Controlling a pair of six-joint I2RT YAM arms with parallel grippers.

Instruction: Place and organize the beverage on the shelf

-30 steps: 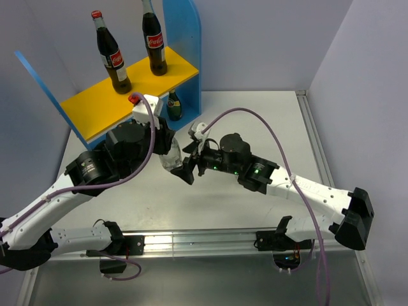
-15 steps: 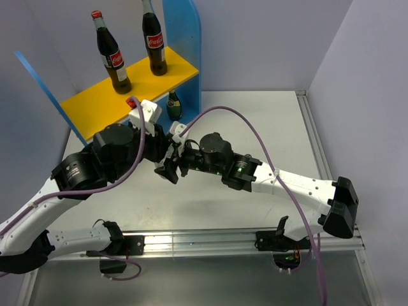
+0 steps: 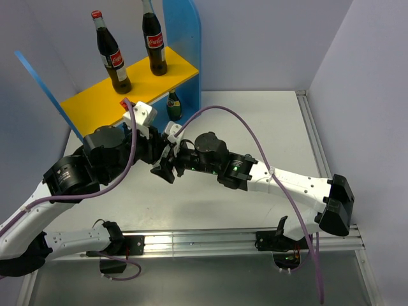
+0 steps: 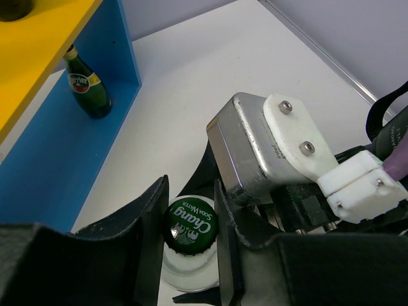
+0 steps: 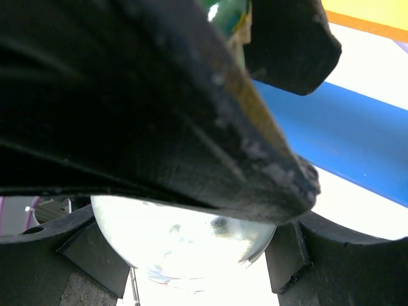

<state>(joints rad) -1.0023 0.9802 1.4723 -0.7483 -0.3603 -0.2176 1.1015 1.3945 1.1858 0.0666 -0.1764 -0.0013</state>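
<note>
**A:** And the pair had slid left. A second earlier the small clear bottle (image 4: 188,271) hung out over the open table (image 3: 268,127), plain to see from above. This time it was tucked under both wrists, closer to the shelf (image 3: 89,108).

**B:** Who had hold of it?

**A:** Both, by the look of it. The left gripper (image 4: 189,204) was clamped at the neck, with a finger tight on either side of the green cap (image 4: 191,226). The right gripper (image 3: 164,171) had the glass body (image 5: 182,245) cradled between its pads, and both pads touched it.

**B:** So no handover yet?

**A:** Not that I could see. Neither one had let go, and the right arm had stretched further across to keep up.

**B:** And the shelf itself?

**A:** Same as before. The two cola bottles (image 3: 113,54) (image 3: 153,41) stood on the yellow top board, and the green bottle (image 3: 173,106) stood upright beside the blue panel. None of them had budged.

**B:** What did that mean for the job?

**A:** My read was a carry toward the lower space near that green one. The bottle was near the shelf but not on it, so that placement was still to come.
</note>
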